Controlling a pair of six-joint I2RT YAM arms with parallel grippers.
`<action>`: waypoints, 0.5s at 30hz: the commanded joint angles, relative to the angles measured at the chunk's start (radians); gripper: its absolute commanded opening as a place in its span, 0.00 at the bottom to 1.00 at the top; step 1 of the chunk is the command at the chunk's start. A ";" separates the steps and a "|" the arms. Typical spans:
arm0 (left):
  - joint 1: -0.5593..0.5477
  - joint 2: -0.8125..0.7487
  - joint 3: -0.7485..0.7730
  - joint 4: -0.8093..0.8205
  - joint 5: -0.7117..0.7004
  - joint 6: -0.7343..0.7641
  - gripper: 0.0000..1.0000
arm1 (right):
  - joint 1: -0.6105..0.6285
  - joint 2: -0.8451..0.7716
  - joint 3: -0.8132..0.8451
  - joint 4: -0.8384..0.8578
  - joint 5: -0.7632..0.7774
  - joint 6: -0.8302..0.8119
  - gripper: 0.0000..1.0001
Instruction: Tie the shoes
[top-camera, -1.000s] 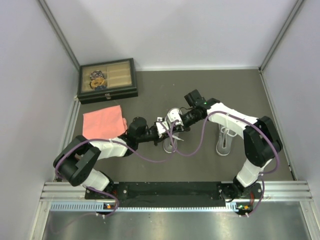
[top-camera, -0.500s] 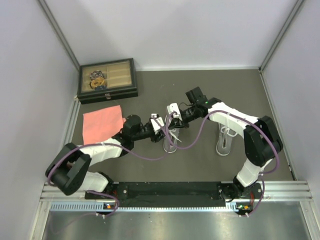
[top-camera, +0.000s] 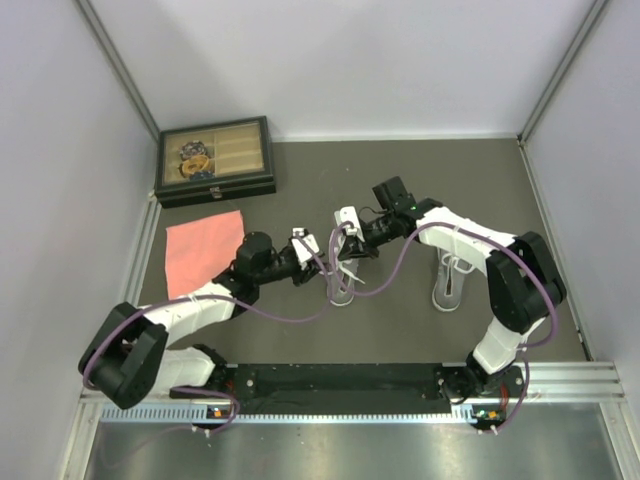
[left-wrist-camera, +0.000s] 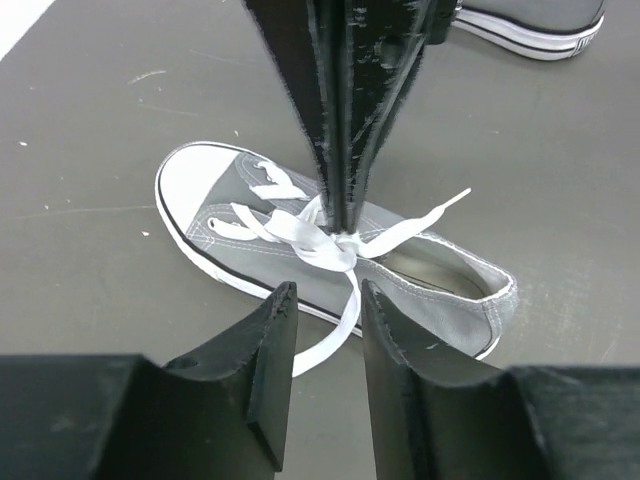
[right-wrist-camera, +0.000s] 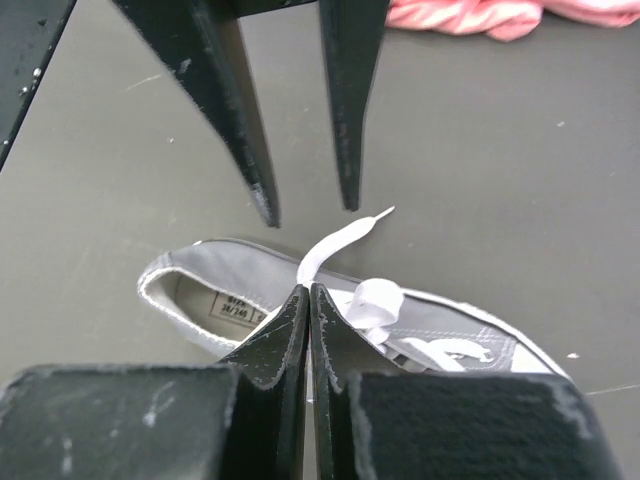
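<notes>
Shoes (top-camera: 447, 282) are the work item, and both stand on the dark table (top-camera: 500, 200), well apart from each other. One is under the two grippers at mid-table and the second is to its right, beside the right arm. The wooden box (top-camera: 214, 160) and the pink cloth (top-camera: 203, 252) at the far left take no part. Against the earlier top views, the left arm has drawn back toward the cloth. The left gripper (left-wrist-camera: 327, 292), which was shut and up against the right gripper over the shoe, now sits just beside the worked shoe (left-wrist-camera: 195, 182). Its jaws are partly parted and nothing is between them. The right gripper (right-wrist-camera: 305, 292) has not moved off. Its fingers are pressed fully together, with their tips on the point where the laces (left-wrist-camera: 300, 232) cross above the tongue, and they appear to pinch the lace there. We read this as a hand-off: the left side has let a strand go and the right side keeps the crossing pinned. We judge that the tie has got no further than a first crossing, since no bow is visible, and the left gripper must regrasp before a loop can be formed. The free lace end (right-wrist-camera: 383, 213) sticks out toward the open left fingers. The right fingertips cover the crossing itself, so we cannot confirm whether a knot is seated. In the top view the grippers mask the lacing, and the second shoe is too small there to judge its laces. The left wrist view cuts that shoe off at the sole.
</notes>
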 joint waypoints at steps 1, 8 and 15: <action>0.007 0.045 0.058 0.054 0.029 -0.033 0.37 | -0.009 0.002 -0.020 0.038 -0.018 0.021 0.00; 0.030 0.127 0.107 0.127 0.028 -0.122 0.43 | -0.011 -0.002 -0.040 0.061 -0.009 0.039 0.00; 0.030 0.177 0.136 0.136 0.072 -0.132 0.45 | -0.014 -0.005 -0.044 0.071 -0.007 0.047 0.00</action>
